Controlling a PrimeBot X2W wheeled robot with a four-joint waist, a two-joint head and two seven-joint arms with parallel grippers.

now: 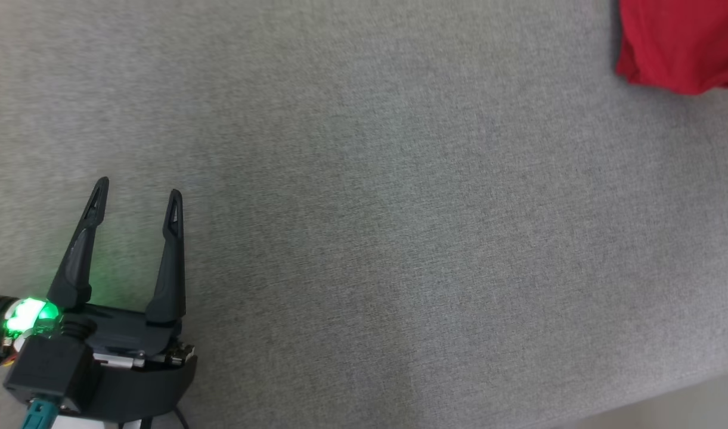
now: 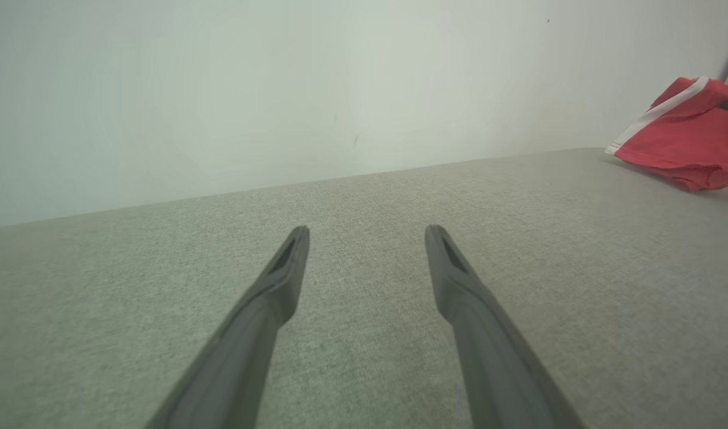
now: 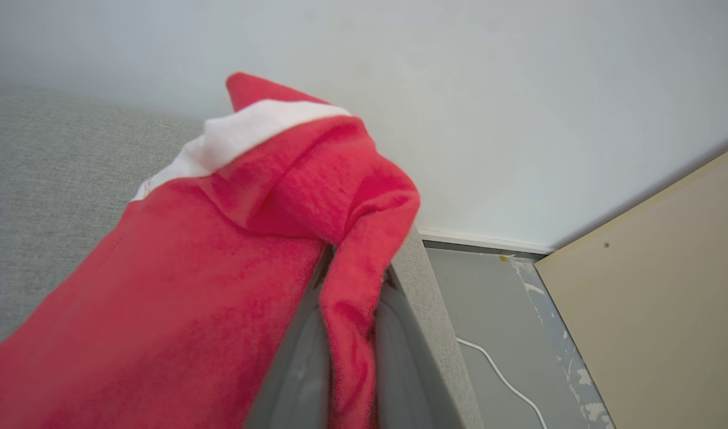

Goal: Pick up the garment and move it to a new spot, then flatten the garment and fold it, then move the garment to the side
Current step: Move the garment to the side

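Note:
The garment is red with a white stripe and lies bunched at the far right of the grey fabric surface. From the left wrist it appears as a red heap off to the right. My right gripper is shut on a fold of the garment, which drapes over its fingers near the surface's edge. My left gripper stands open at the lower left, low over the bare surface, nothing between its fingers.
A pale wall rises behind the surface. Beyond the surface's right edge lie a grey floor, a white cable and a beige panel.

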